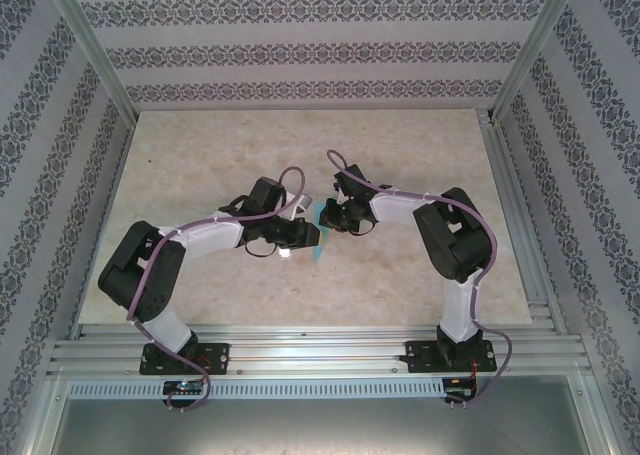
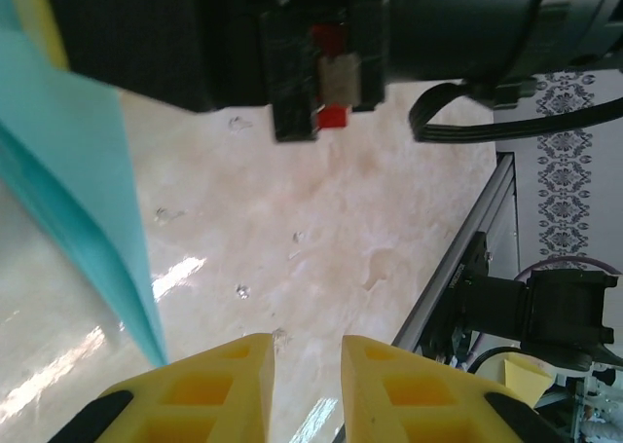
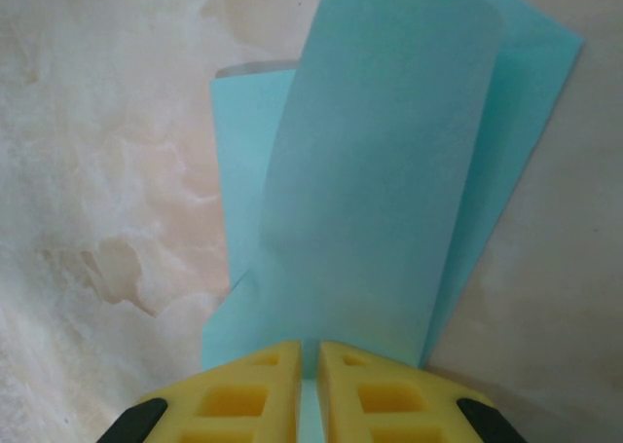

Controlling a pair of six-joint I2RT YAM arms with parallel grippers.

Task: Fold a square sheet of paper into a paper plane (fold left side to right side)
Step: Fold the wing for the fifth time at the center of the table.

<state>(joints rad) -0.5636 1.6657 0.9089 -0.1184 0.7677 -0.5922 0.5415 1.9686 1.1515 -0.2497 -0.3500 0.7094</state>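
Note:
The light-blue sheet of paper (image 3: 389, 170) is partly folded; one curved flap stands up over the layers lying flat on the table. My right gripper (image 3: 310, 360) is slightly open at the near edge of that raised flap, with paper showing between its yellow fingers (image 3: 255, 389). From above, a small piece of the paper (image 1: 316, 239) shows between the two wrists at mid-table. My left gripper (image 2: 307, 365) is open over bare table with nothing between its fingers. The paper (image 2: 73, 170) hangs beside it, apart from it. In the top view the left gripper (image 1: 303, 235) and right gripper (image 1: 328, 218) nearly meet.
The beige marbled table (image 1: 300, 145) has free room behind and to both sides of the arms. An aluminium rail (image 1: 520, 225) runs along the right edge, and patterned walls close in three sides. The right arm's black wrist (image 2: 292, 34) is close in front of the left gripper.

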